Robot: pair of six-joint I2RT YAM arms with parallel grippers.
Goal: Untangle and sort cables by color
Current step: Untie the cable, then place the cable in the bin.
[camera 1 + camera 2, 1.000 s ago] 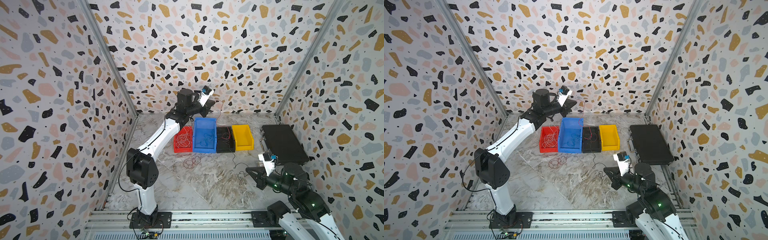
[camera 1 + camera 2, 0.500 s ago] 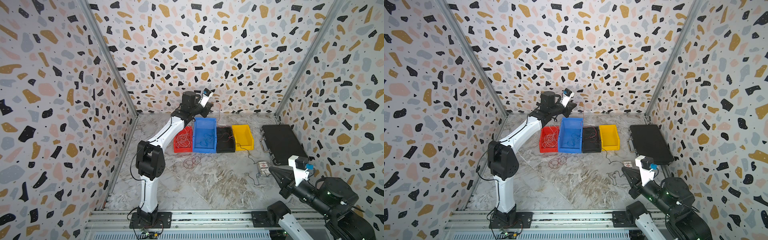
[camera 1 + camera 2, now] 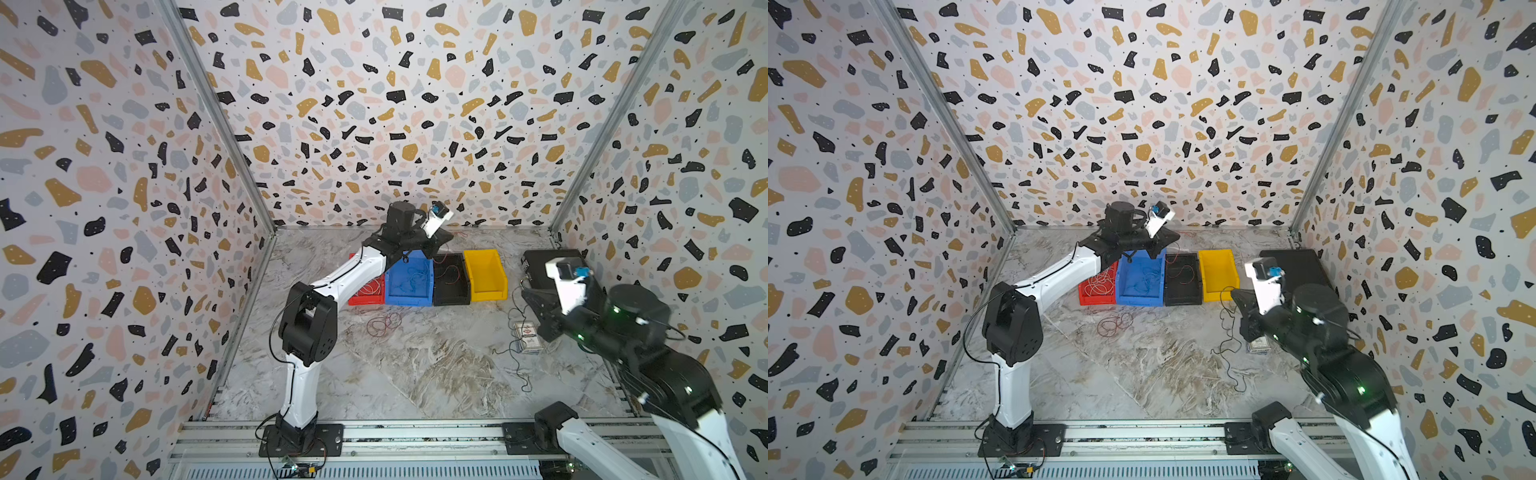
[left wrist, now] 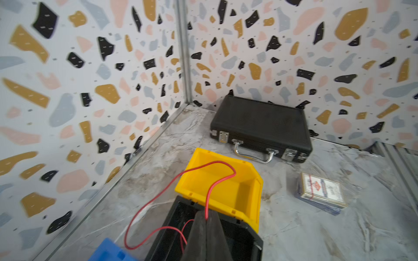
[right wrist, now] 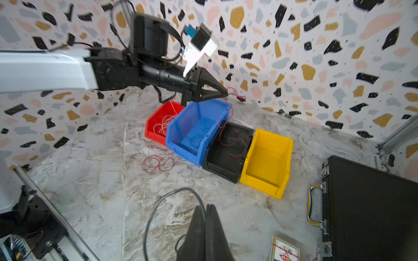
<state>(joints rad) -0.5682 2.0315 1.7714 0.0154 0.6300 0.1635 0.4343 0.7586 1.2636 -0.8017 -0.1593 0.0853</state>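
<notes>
Left end effector (image 5: 226, 93) is closed on the red cable (image 4: 208, 196), which hangs steeply downward with its lower end in the black bin (image 5: 222, 170). Right end effector (image 5: 205, 206) is closed on the black cable (image 5: 181, 188), which trails down to the table (image 5: 101, 180). Card box (image 4: 321, 192) print is unreadable. Red bin (image 3: 365, 301) is partly hidden behind the left arm (image 3: 353, 270).

The left arm (image 3: 345, 274) is stretching far forward with the left claw (image 4: 206, 218) pinched shut, while the right claw (image 5: 204, 207) is hovering raised, also closed.
</notes>
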